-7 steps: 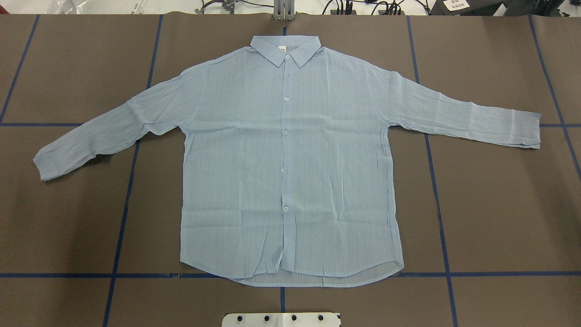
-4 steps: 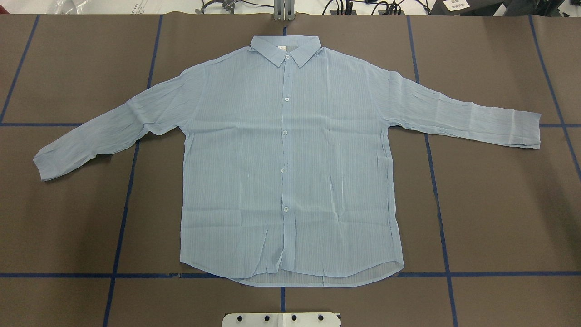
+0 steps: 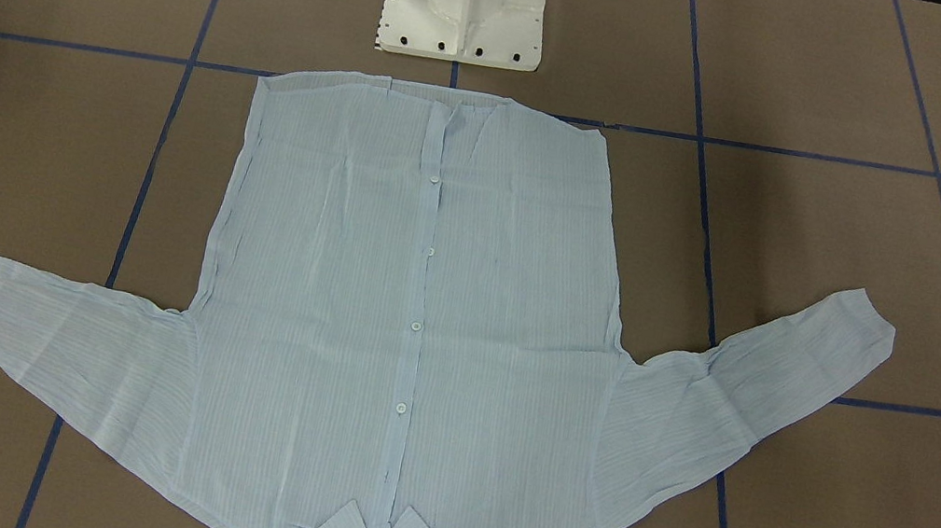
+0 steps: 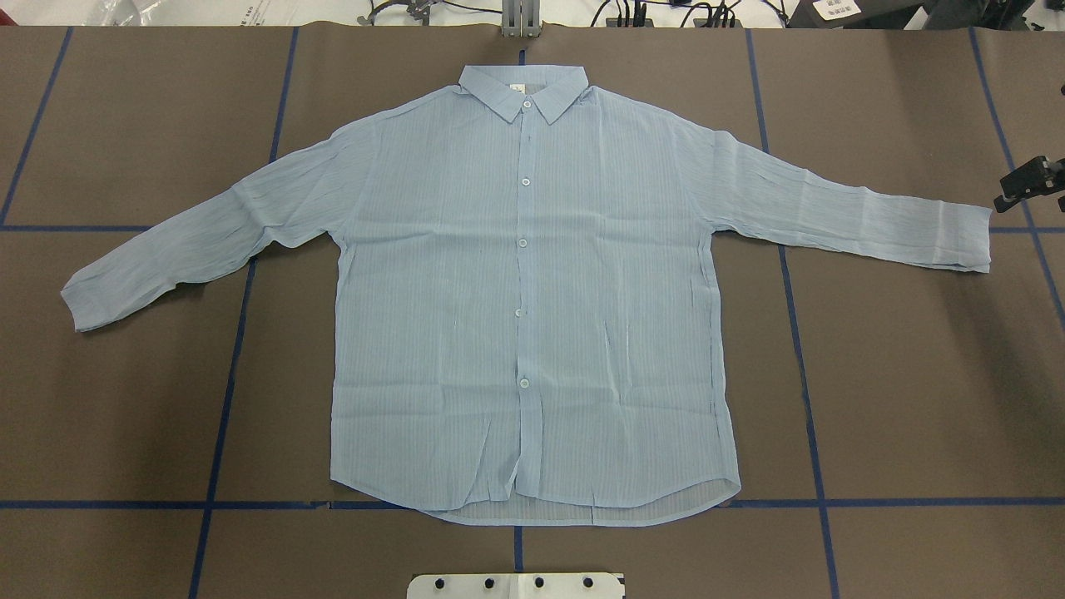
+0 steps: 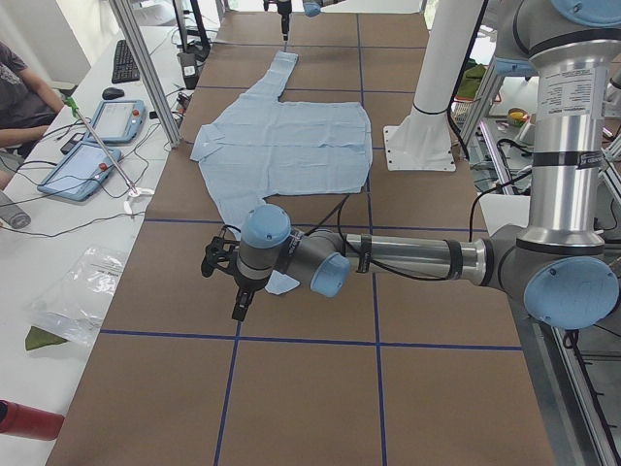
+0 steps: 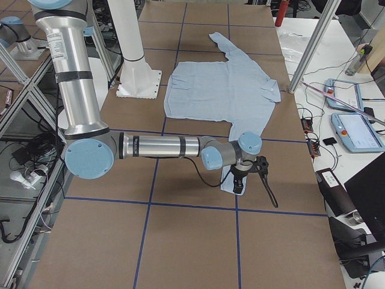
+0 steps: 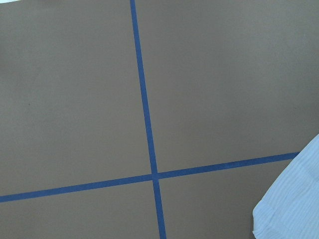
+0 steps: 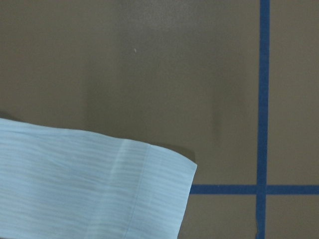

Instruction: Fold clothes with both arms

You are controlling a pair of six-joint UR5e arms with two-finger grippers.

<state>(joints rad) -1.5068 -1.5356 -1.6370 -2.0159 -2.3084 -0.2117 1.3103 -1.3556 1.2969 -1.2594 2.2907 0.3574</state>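
Note:
The pale blue shirt point(image 4: 524, 291) lies flat and buttoned on the brown table, collar at the far side and both sleeves spread out. My right gripper point(image 4: 1027, 185) shows as a black part at the overhead view's right edge, just beyond the right sleeve's cuff point(image 4: 965, 237). In the exterior right view this gripper point(image 6: 267, 186) hangs beside that cuff point(image 6: 231, 180). My left gripper point(image 5: 239, 306) hovers beyond the left sleeve's cuff point(image 5: 281, 283). I cannot tell whether either gripper is open or shut. Each wrist view shows a cuff corner point(image 7: 291, 199) point(image 8: 99, 184) and no fingers.
The white pedestal base point(image 3: 464, 8) stands at the table's near middle, close to the shirt's hem. Blue tape lines point(image 4: 225, 399) grid the brown cover. A side table with tablets point(image 5: 97, 146) and a seated person point(image 5: 19, 87) runs along the far edge, behind an aluminium post point(image 5: 146, 68).
A black part of my right gripper has come into the overhead view at its right edge, near the right cuff. The shirt has not moved.

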